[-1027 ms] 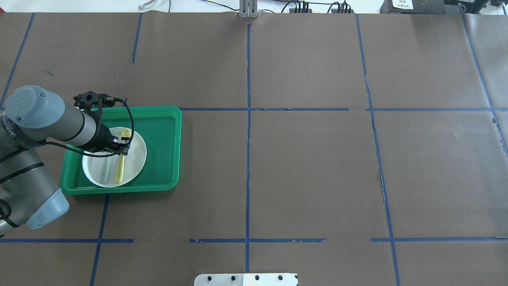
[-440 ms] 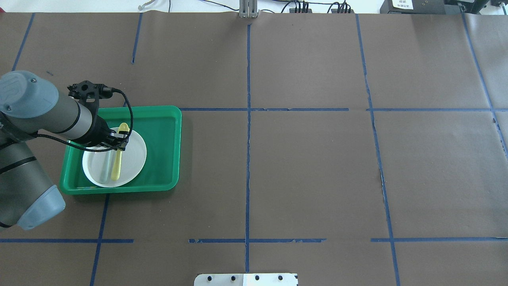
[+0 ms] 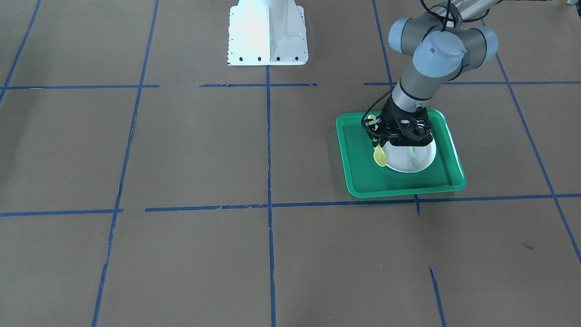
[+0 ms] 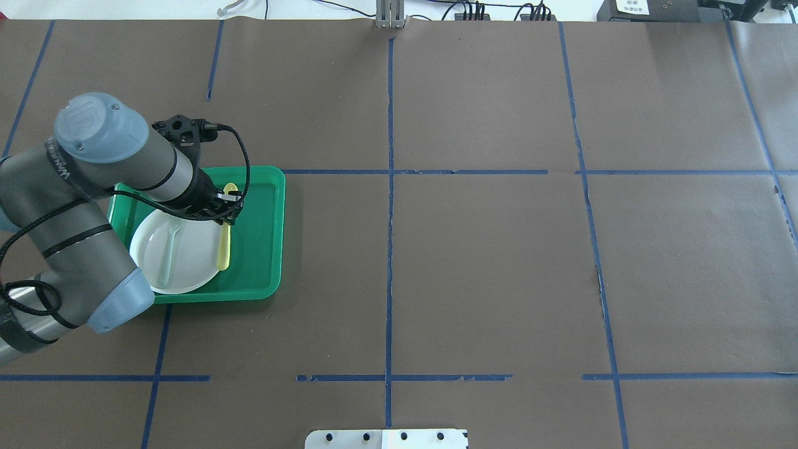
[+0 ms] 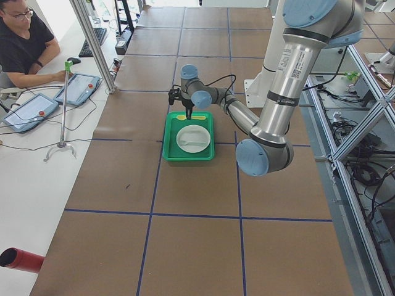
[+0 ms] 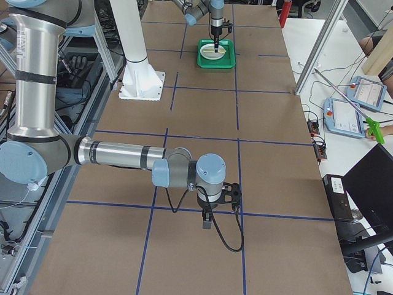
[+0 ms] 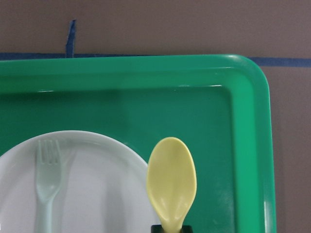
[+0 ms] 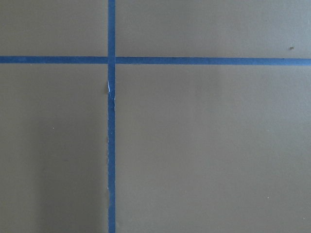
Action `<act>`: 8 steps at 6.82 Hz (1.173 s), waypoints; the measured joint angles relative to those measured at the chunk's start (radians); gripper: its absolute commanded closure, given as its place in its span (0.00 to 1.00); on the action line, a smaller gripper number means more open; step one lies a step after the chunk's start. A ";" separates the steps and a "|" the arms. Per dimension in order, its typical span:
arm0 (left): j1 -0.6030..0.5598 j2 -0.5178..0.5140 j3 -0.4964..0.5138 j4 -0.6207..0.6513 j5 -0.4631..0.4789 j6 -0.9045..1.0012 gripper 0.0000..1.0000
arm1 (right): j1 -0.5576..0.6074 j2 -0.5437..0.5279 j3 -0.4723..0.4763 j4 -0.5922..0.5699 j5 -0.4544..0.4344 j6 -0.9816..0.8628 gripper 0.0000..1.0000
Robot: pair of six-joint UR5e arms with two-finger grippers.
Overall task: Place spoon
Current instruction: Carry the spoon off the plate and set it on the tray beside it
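The yellow spoon (image 4: 223, 244) is pinched in my left gripper (image 4: 225, 209), which is shut on its neck. The spoon hangs over the right part of the green tray (image 4: 263, 224), beside the right rim of the white plate (image 4: 187, 255). Its bowl points to the tray's far edge. In the left wrist view the spoon's bowl (image 7: 171, 184) lies between the plate (image 7: 97, 194) and the tray's wall (image 7: 248, 145). The front-facing view shows the spoon's bowl (image 3: 380, 156) by the plate's edge. My right gripper (image 6: 207, 220) shows only in the exterior right view, so I cannot tell its state.
A pale grey-green fork (image 4: 167, 249) lies on the plate's left half and also shows in the left wrist view (image 7: 47, 174). The tray sits on brown paper marked with blue tape lines (image 4: 389, 187). The robot's white base (image 3: 267, 32) stands at the table's middle edge.
My left gripper has moved right and a little farther away with the spoon, from over the plate's middle to just past its right rim. The fork stays on the plate.
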 measured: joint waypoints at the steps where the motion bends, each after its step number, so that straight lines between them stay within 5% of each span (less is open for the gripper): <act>1: 0.014 -0.028 0.033 -0.005 0.000 -0.016 1.00 | 0.000 0.000 0.000 0.000 0.000 0.000 0.00; 4: 0.040 -0.044 0.095 -0.041 0.005 -0.025 1.00 | 0.000 0.000 0.000 0.000 0.000 -0.001 0.00; 5: 0.042 -0.044 0.112 -0.064 0.005 -0.024 0.82 | 0.000 0.000 0.000 0.000 0.000 -0.001 0.00; 6: 0.042 -0.042 0.120 -0.078 0.005 -0.020 0.36 | 0.000 0.000 0.000 0.001 0.000 0.000 0.00; 8: 0.041 -0.037 0.121 -0.085 0.005 -0.014 0.01 | 0.000 0.000 0.000 0.001 0.000 0.000 0.00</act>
